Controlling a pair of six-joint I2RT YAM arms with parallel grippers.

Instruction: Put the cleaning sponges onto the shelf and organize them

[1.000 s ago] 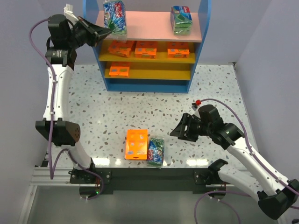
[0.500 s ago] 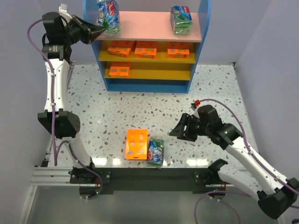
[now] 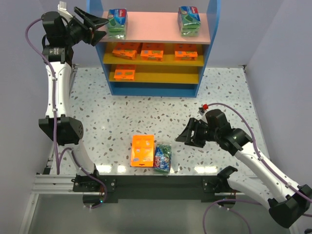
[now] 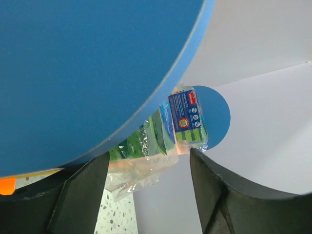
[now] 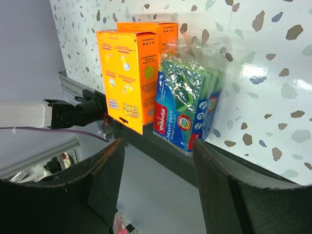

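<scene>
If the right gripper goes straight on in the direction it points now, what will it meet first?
Probably the green-and-blue sponge pack lying on the table: the right gripper, jaws open, aims at it, and the orange pack lies just beyond. Its height above the table is unclear.

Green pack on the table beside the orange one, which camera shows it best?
The right wrist view: the green pack is large, its label readable. The top view shows it small, without detail. The left wrist view misses it, facing the shelf.
</scene>
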